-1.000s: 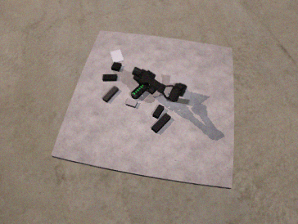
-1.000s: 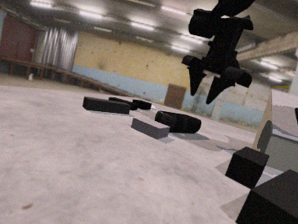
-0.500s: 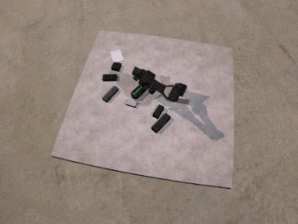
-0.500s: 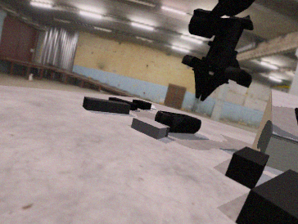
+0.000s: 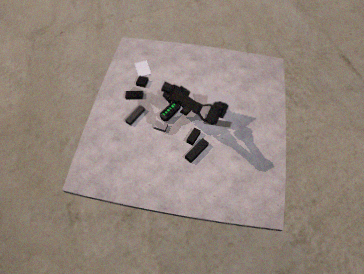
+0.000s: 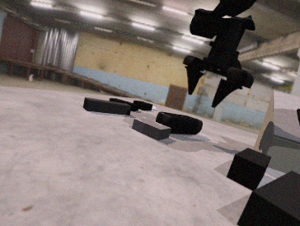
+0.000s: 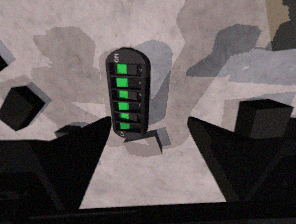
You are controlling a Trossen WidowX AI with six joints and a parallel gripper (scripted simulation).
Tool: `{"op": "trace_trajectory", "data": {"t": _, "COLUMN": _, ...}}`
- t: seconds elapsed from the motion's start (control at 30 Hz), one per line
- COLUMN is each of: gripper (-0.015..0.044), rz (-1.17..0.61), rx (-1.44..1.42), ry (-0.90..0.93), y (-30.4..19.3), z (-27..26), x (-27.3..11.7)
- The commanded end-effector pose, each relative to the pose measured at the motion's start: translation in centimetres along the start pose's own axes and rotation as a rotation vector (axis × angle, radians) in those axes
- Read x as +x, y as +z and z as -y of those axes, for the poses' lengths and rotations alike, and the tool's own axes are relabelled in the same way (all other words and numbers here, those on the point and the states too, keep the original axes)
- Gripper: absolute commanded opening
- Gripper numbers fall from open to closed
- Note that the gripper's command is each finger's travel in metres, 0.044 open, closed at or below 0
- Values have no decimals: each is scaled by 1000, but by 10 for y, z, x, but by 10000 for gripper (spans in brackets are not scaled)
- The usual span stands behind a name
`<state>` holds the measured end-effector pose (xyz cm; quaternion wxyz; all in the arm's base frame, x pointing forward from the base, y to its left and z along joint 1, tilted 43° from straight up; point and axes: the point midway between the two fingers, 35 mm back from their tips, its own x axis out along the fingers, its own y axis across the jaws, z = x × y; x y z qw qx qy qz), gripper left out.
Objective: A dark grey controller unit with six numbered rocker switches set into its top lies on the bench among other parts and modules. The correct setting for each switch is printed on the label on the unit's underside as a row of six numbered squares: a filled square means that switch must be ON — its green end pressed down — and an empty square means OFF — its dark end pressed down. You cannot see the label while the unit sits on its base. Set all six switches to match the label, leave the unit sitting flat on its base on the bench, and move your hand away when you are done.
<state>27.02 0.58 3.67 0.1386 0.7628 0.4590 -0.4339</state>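
The dark grey controller unit (image 5: 170,112) (image 6: 181,124) (image 7: 145,100) sits on its base, switches up. In the wrist view its ON marking is at the far end, and all six switches (image 7: 122,82) show green on the left and a dark end on the right. The second and fourth from the top show wider green and darker right ends; the first, third and fifth show greyer right ends. I cannot tell for certain which ends are down. The underside label is hidden. My gripper (image 6: 202,100) (image 7: 150,120) is open and empty, raised above the bench near the unit.
Dark blocks (image 5: 197,150) (image 5: 193,136) (image 5: 134,94) (image 5: 142,81) and a greyer bar (image 5: 135,115) lie around the unit. A small flat piece (image 5: 161,128) lies close to its near end. A white square (image 5: 142,68) lies toward the bench's far left corner.
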Motion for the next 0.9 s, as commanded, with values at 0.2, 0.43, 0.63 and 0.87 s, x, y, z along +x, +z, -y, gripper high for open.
{"op": "trace_trajectory", "data": {"t": 0.2, "gripper": 230, "rz": 3, "rx": -1, "ry": 1, "y": 1, "z": -16, "x": -76}}
{"op": "trace_trajectory", "data": {"t": 0.43, "gripper": 46, "rz": 3, "rx": 0, "ry": 1, "y": 1, "z": -16, "x": -78}}
{"op": "trace_trajectory", "data": {"t": 0.63, "gripper": 0, "rz": 3, "rx": 0, "ry": 1, "y": 1, "z": -16, "x": -78}}
{"op": "trace_trajectory", "data": {"t": 0.87, "gripper": 0, "rz": 3, "rx": 0, "ry": 1, "y": 1, "z": -16, "x": -78}}
